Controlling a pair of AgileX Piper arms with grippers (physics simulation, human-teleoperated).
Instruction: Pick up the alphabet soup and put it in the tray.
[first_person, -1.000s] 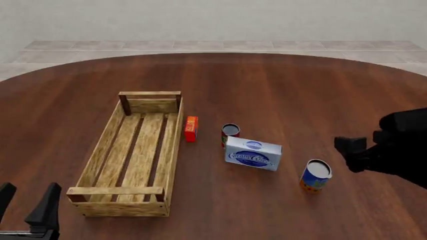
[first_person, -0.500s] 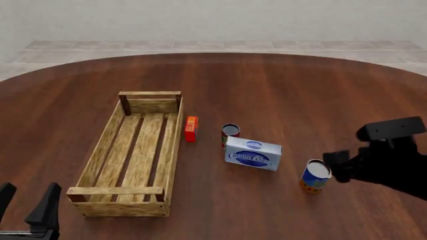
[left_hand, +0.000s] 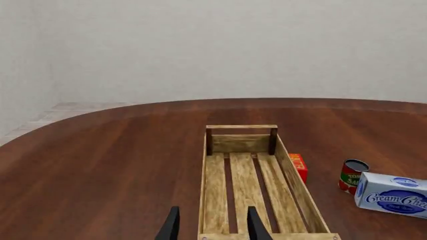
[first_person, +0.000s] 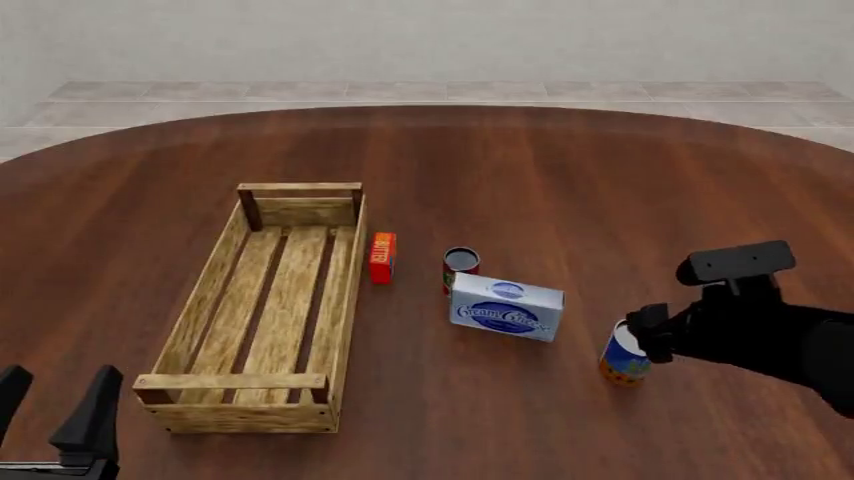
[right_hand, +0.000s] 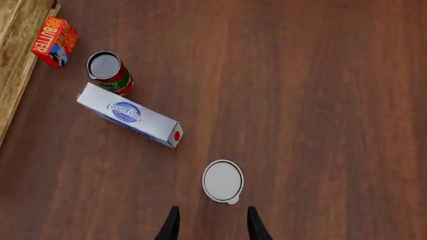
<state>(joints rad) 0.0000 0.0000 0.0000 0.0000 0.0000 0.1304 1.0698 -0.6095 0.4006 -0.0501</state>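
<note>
The alphabet soup (first_person: 619, 364) is a small can with a blue and orange label, standing upright on the table at the right. Its white top shows in the right wrist view (right_hand: 223, 181). My right gripper (first_person: 649, 334) hangs just above the can, pointing down, open and empty. In the right wrist view the right gripper (right_hand: 212, 225) has its fingertips just short of the can. The tray (first_person: 350, 292), a long light-wood slatted crate, lies at the left and holds nothing. My left gripper (first_person: 54, 398) is open near the tray's near end; the left wrist view shows the gripper (left_hand: 212, 227) and the tray (left_hand: 240, 128).
A blue-white cream cheese box (first_person: 506, 307) lies between the tray and the soup, with a small red can (first_person: 461, 268) behind it. A red butter box (first_person: 382, 257) stands beside the tray's right wall.
My right arm has moved left and down, from beside the soup can to right over it. The left arm and all objects have stayed still.
</note>
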